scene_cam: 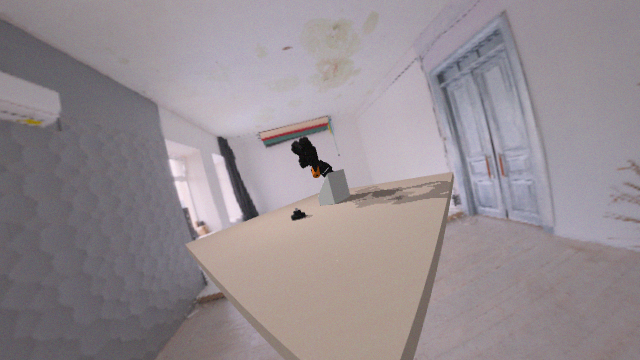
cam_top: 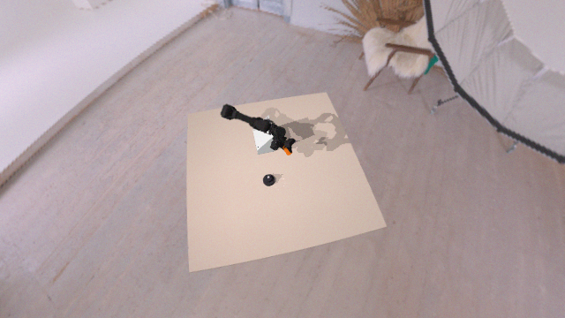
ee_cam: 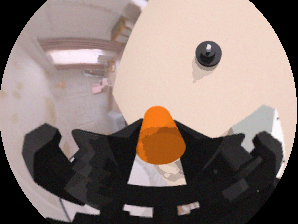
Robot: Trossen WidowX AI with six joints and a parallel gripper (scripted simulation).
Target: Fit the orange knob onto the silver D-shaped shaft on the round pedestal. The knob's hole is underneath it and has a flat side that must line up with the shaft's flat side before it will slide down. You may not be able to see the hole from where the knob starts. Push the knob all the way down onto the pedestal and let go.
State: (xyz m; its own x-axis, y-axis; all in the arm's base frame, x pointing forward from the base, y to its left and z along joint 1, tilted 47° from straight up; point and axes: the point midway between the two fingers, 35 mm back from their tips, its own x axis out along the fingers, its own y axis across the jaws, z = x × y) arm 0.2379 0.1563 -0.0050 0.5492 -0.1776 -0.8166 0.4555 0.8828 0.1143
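The orange knob is held between the fingers of my gripper, which is shut on it. In the wrist view the knob looks tapered, with its far end tilted up and out; its hole does not show clearly. The knob is in the air, well above the table. The black round pedestal stands upright on the table, apart from the knob, with the small silver shaft on top. The flat side of the shaft is too small to make out.
A grey-white wedge-shaped block stands on the beige table top, close to the arm. The arm partly covers it in the top view. The arm's shadow falls toward the table's edge.
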